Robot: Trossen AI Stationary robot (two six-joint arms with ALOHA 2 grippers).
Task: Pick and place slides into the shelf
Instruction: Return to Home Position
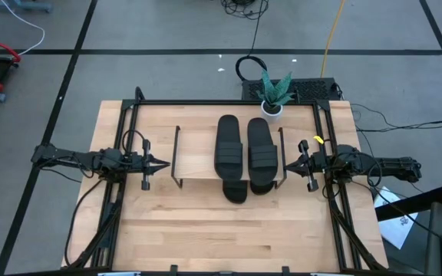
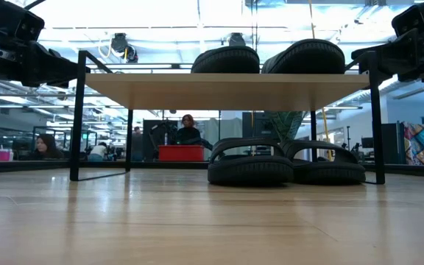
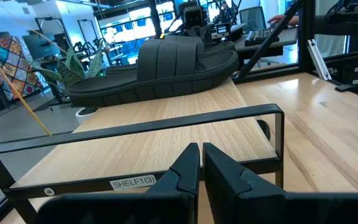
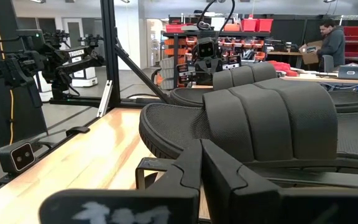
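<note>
Slides [image 1: 227,146]: four matching black sandals, counted as two on the top board and two on the table beneath it.
Upper pair: side by side, straps up, directly ahead of the right fingers [image 4: 241,180] and far across bare board from the left fingers [image 3: 185,165].
Lower pair [image 2: 250,163]: side by side under the board, one end of each poking out past its front edge.
Shelf [image 1: 194,157]: one low rack with a wooden top and black wire sides, standing between the two sets of fingertips.
Left gripper [image 1: 159,162]: level with the top board and just outside the near wire frame, fingers closed together on nothing.
Right gripper [image 1: 288,163]: just outside the opposite frame, fingers likewise pressed together and empty.
Handling: the sandals look light, rubbery and bendable rather than fragile; the ribbed strap should resist slipping.
Hold: probably best across the strap arch or pinched on the sole's side edge near the heel.
Potted plant [image 1: 273,96]: one, beyond both sets of fingertips at the table's far edge.
Progress: placing looks finished.
</note>
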